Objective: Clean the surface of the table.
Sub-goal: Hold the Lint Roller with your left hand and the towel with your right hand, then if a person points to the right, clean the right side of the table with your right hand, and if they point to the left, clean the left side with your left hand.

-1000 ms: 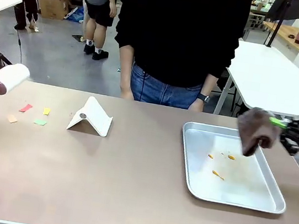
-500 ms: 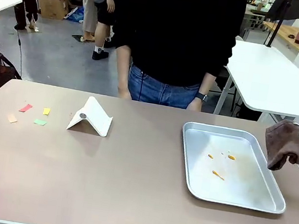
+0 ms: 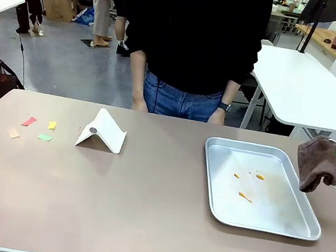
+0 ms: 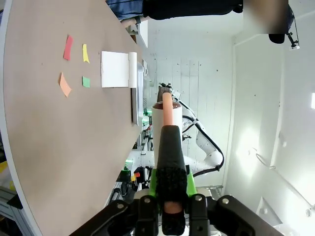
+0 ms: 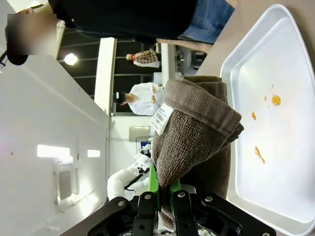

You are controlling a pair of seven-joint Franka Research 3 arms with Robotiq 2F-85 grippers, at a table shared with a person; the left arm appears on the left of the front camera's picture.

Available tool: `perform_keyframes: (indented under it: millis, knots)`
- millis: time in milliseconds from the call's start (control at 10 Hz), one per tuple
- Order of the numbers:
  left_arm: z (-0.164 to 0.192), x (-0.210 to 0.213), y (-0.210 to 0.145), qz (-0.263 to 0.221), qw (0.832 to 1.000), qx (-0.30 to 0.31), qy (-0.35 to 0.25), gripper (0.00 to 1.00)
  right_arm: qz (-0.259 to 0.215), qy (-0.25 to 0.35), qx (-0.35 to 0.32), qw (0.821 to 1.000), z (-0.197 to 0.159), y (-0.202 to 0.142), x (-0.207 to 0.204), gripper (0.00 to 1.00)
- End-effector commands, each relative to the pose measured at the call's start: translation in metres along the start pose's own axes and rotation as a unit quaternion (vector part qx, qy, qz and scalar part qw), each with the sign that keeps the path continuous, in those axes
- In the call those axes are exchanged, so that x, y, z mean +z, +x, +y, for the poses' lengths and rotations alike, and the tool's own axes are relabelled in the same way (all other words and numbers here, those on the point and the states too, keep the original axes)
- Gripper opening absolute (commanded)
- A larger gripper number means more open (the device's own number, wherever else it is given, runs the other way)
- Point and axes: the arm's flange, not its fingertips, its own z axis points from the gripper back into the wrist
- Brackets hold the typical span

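Here the table (image 3: 143, 210) spans the front view, carrying a metal tray (image 3: 246, 145) at its right. The right gripper's (image 5: 163, 189) jaws pinch a brown towel (image 5: 197, 132) just beside the tray. The left gripper's (image 4: 171, 184) jaws clamp a lint roller (image 4: 170, 147). A towel wipe might scatter the paper scraps (image 3: 44, 137) instead of gathering them.

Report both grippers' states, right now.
Left gripper: jaws closed on the lint roller, by its black handle.
Right gripper: jaws closed on the brown cloth, which hangs beside the tray.
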Motion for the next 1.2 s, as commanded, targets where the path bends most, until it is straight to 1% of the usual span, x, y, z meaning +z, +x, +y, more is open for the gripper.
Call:
perform_keyframes:
  millis: [0, 1100]
  knots:
    - [-0.0044, 0.0007, -0.0013, 0.001, 1.000, -0.008, -0.007, 0.00, 0.005, 0.003, -0.010, 1.000, 0.0041, -0.0002, 0.0003, 0.00]
    - [-0.0044, 0.0007, -0.0013, 0.001, 1.000, -0.008, -0.007, 0.00, 0.005, 0.003, -0.010, 1.000, 0.0041, -0.0002, 0.0003, 0.00]
